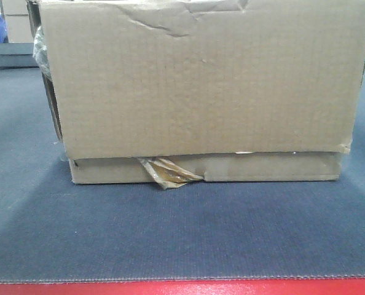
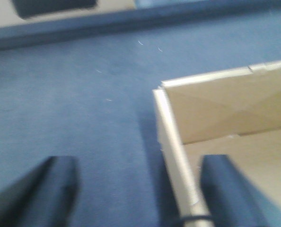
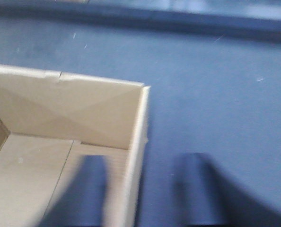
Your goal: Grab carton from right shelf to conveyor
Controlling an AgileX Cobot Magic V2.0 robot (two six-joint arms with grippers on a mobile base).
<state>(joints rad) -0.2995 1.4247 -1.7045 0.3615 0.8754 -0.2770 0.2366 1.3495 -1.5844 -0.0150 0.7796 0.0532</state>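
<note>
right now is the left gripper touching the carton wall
Cannot tell. In the left wrist view the left gripper straddles the carton wall, one finger inside, one outside, but blur hides any contact or gap at the finger.

A red strip [image 1: 182, 287] edges the near side of the dark surface.

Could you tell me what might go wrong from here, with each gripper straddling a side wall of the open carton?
1. Each gripper, left and right, has one finger inside and one outside a thin wall of the carton. A grip on walls alone might bend them.
2. The carton's front is creased and its bottom flap is held by peeling tape, so the bottom could sag if lifted.
3. Both wrist views are blurred, so alignment is hard to confirm.
</note>
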